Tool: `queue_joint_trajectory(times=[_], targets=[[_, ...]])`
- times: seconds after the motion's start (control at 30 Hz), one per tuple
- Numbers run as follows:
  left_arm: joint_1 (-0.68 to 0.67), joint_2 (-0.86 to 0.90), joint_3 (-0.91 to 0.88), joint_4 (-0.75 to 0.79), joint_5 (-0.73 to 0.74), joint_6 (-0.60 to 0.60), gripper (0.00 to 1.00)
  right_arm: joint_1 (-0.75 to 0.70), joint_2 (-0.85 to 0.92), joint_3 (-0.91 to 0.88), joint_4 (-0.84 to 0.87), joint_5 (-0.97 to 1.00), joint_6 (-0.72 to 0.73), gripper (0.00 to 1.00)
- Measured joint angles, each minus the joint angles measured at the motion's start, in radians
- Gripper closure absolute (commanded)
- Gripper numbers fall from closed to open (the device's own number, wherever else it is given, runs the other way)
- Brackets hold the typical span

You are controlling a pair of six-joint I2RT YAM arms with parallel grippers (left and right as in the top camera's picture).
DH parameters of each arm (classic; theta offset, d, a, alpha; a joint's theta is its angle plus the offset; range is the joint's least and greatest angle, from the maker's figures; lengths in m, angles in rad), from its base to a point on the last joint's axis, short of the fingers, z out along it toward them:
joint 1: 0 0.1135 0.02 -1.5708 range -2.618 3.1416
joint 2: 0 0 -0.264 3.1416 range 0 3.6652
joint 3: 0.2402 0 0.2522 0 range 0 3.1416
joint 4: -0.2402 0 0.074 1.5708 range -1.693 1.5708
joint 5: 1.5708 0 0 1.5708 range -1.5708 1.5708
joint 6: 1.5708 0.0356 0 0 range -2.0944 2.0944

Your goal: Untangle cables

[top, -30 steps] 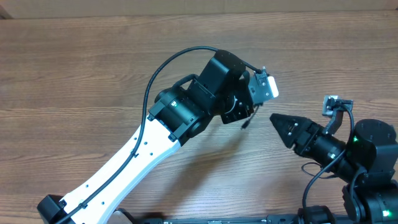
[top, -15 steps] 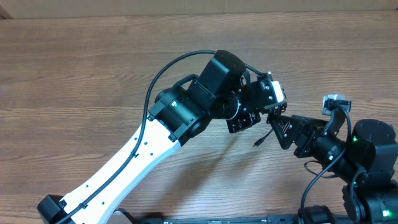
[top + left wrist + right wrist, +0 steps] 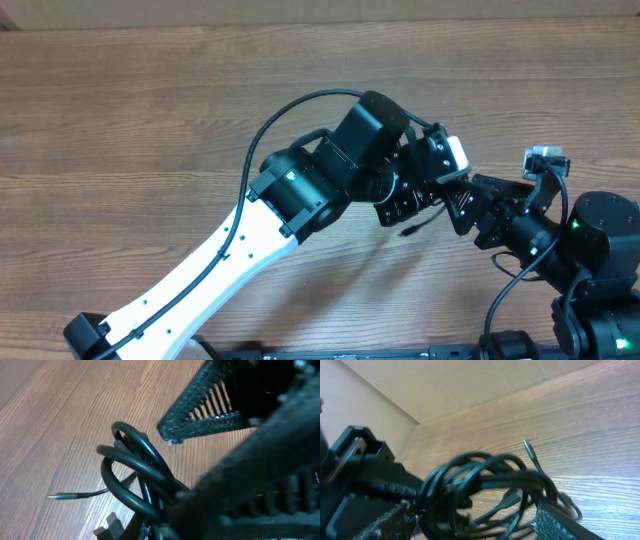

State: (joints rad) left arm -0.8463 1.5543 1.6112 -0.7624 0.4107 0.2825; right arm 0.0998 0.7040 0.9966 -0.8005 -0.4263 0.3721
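Note:
The cables [image 3: 134,474] are a knot of thin black looped cords held above the wooden table. My left gripper [image 3: 418,192] is shut on the knot, and its fingers are mostly hidden under the cords in the left wrist view. One loose strand [image 3: 411,229] hangs below the knot. A silver-tipped end [image 3: 528,447] sticks up from the bundle [image 3: 485,485]. My right gripper [image 3: 475,527] is open, one finger on each side of the bundle. Its textured fingertip [image 3: 202,412] shows just past the loops, and in the overhead view my right gripper [image 3: 463,203] meets the left one.
The wooden table [image 3: 150,110] stretches to the left and back. A small rectangular plug [image 3: 111,523] hangs low beside the knot. The left arm's own thick black wire [image 3: 262,150] arcs over its white link. The right arm's base [image 3: 595,250] stands at the right edge.
My left gripper has carried the knot to the right. My right gripper has stayed nearly in place and opened wider, so its fingers now straddle the bundle.

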Motion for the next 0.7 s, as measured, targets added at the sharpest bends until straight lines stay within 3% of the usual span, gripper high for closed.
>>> queue_joint_trajectory(times=[0.43,0.7], targets=[[-0.031,0.0,0.0,0.005,-0.108,-0.048,0.96,0.0,0.015,0.006,-0.07,0.069,-0.004,0.31],[-0.031,0.0,0.0,0.045,-0.061,-0.068,0.96,0.0,0.022,0.006,-0.1,0.166,-0.006,0.31]])
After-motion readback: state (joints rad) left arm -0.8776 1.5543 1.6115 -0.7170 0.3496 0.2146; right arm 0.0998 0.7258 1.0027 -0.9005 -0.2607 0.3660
